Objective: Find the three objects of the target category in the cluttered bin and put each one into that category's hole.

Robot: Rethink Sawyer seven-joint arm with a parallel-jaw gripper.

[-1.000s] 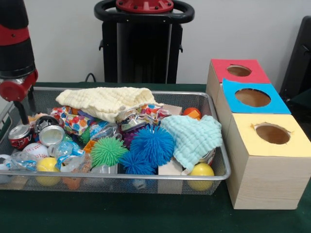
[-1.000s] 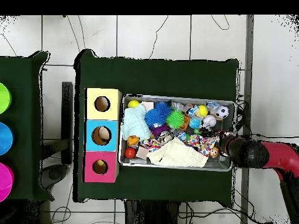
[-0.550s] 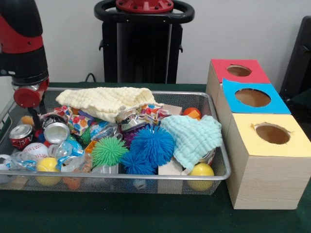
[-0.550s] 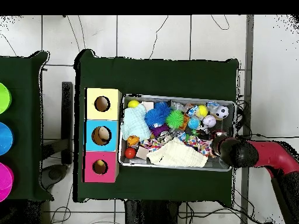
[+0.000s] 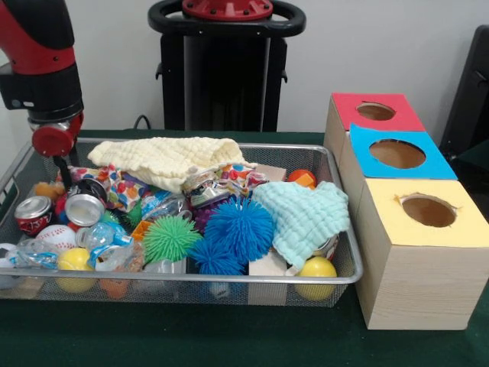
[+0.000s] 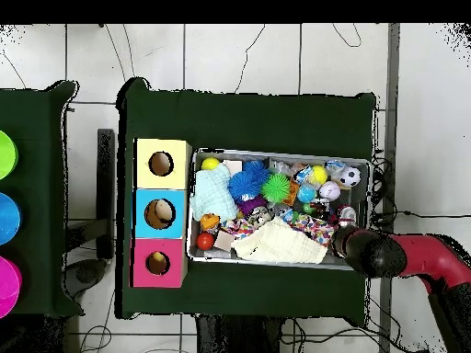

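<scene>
Though spiky, round rubbery balls point(image 5: 238, 227)

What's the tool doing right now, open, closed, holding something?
Tool: open; it hangs at the bin's corner by the cans.

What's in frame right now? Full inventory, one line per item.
Wire bin: 1, silver mesh, on the green table.
Boxes with holes: 3, red, blue, yellow, beside the bin.
Cloths: 2, cream at the bin's far side, mint nearest the boxes.
Spiky balls: 3, two blue, one green, bin middle.
Cans: 2, silver and red, at the end away from the boxes.
Baseball: 1, white, same end.
Yellow balls: 2, front rim.
Arm: red and black, above the can end; end effector among the clutter.
</scene>
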